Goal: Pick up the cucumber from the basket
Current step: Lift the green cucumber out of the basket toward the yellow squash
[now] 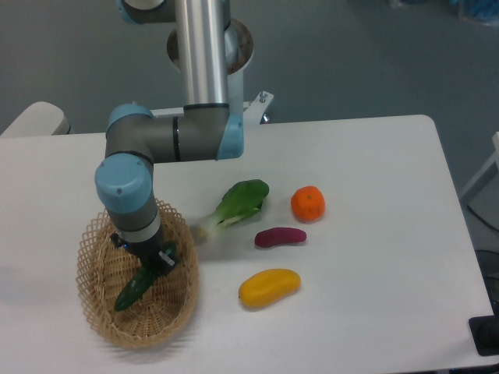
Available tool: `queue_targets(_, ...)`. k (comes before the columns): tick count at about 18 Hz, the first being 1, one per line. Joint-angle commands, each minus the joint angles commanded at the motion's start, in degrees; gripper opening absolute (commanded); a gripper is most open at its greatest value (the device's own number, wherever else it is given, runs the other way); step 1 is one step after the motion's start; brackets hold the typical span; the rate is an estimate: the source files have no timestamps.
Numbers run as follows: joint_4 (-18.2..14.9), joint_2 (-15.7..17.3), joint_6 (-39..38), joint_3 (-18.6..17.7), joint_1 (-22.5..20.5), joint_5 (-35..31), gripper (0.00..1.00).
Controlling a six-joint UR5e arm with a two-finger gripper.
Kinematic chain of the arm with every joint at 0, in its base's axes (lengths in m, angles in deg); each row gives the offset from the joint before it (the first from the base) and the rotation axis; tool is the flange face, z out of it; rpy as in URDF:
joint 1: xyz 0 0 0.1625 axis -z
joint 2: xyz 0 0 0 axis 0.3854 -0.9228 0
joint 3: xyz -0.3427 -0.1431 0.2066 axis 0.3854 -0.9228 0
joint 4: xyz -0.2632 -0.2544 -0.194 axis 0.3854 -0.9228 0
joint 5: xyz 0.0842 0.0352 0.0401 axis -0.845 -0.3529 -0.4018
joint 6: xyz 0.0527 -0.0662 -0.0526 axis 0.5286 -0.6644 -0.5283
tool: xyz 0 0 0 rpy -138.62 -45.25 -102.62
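Nearest the camera, the basket (109, 331) is seen at the left front of the table (390, 257), and the cucumber (134, 289) lies inside it. Its long axis runs on a diagonal, from a low end toward the front left up to a high end toward the back right, so it appears tilted rather than flat on the weave. That upper end is met by the gripper (158, 259), which is set straight down over it from the arm (129, 202). The jaws appear to be closed on the cucumber's upper end, though the fingers are small and partly hidden by the wrist. Any lift is therefore judged to go straight up. Farther back, a bok choy (238, 202) lies outside the basket, well apart from the grasp.
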Motion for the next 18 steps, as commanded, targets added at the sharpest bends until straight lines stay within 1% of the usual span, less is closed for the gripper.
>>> queue_targets(2,-0.87,1.32,2.90,1.05,-1.84,0.00,0.26)
queue_targets(5,-3.24,2.20,7.38,4.65,-5.09,0.35,0.26)
queue_targets(7,-6.49,2.21,9.75,7.37,-7.90,0.96,0.26)
queue_targets(10,-12.11,2.21,18.79,11.15,-13.00,2.63,0.25)
queue_targets(12,-14.23,1.68,23.72,13.35,-16.16,2.64,0.25)
queue_targets(13,-15.02,1.50,26.53,14.06,-17.66,2.64,0.25)
queue_targets(16,-15.21,1.33,36.10,14.42,-22.32,2.99,0.25)
queue_targets(18,-15.21,0.89,39.64,14.68,-23.91,3.08,0.25)
